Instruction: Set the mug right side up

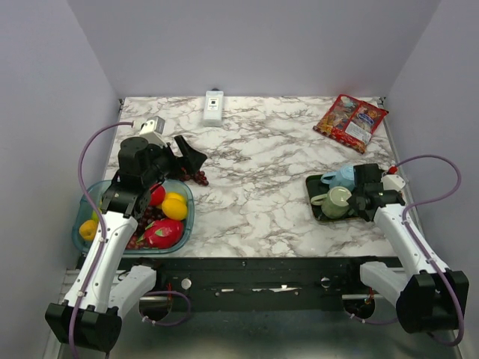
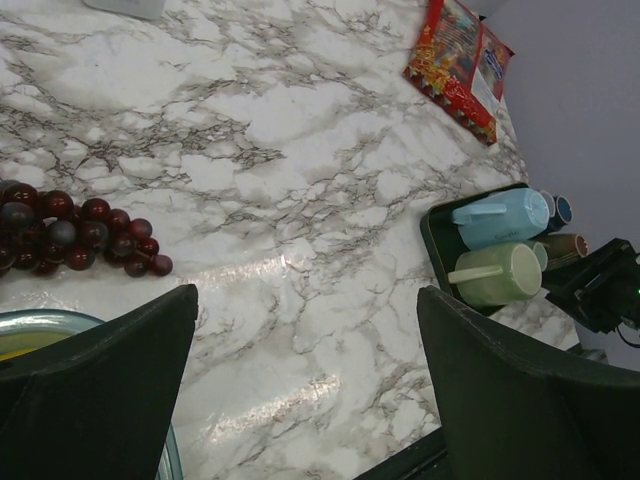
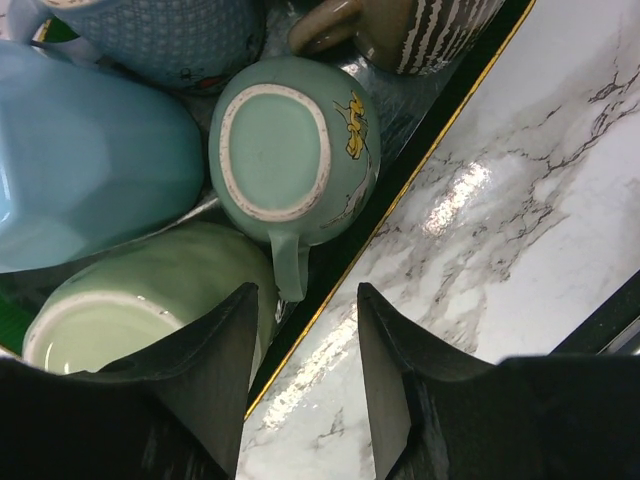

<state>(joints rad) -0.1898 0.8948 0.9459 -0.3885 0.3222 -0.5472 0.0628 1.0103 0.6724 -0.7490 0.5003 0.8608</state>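
Note:
The mug (image 3: 285, 150) is teal with a small yellow drawing and stands upside down in the dark tray (image 3: 400, 180), its pale base facing up. Its handle (image 3: 290, 262) points toward my right gripper (image 3: 305, 290). That gripper hovers just above with its jaws partly apart. The handle's end reaches barely between the fingertips, nearer the left finger (image 3: 225, 340), and nothing is clamped. In the top view the right gripper (image 1: 359, 196) covers this mug. My left gripper (image 1: 187, 157) stands wide open over bare marble, far from the tray (image 2: 432, 230).
Crowding the teal mug are a light blue mug (image 3: 90, 160) on its side, a green mug (image 3: 150, 300), a brown striped mug (image 3: 420, 25) and a blue patterned mug (image 3: 170, 30). A fruit bowl (image 1: 82, 224), grapes (image 1: 196, 177), a snack packet (image 1: 350, 122) and a white device (image 1: 214, 107) lie elsewhere.

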